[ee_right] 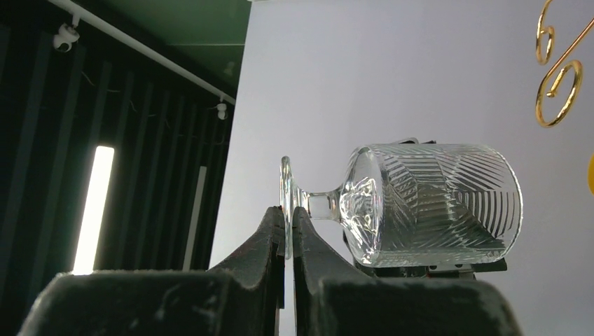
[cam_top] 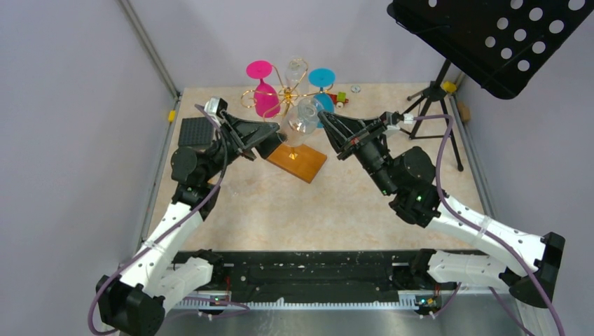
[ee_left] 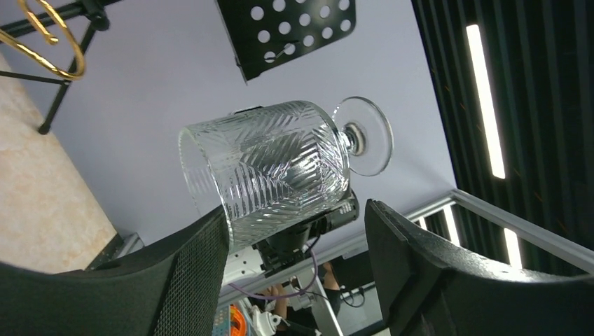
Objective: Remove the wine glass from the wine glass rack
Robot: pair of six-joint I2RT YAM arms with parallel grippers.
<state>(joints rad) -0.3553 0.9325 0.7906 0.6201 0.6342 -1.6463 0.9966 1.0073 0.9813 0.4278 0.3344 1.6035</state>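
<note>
So the right gripper is pinched shut on the thin foot of the clear cut-glass wine glass, holding it sideways on, bowl pointing away from the fingers. The left gripper has its fingers spread wide, with the bowl of that glass seen in the gap just beyond them; no contact that I can make out.

The glass hangs in the air above the orange wooden base, just beside the wine glass rack. From the right wrist view the gold curls sit off to one side with a gap between them and the glass, so I'd say it's already out of its hook. That puts us in the handover part.

Next move, I reckon: close the left gripper on the bowl, then open the right, and keep the glass level, since a grip on the foot alone could let it swing. Behind it a pink glass, a teal glass and another clear glass hang from the rack, so watch the clearance. The black music stand is at the far right.
</note>
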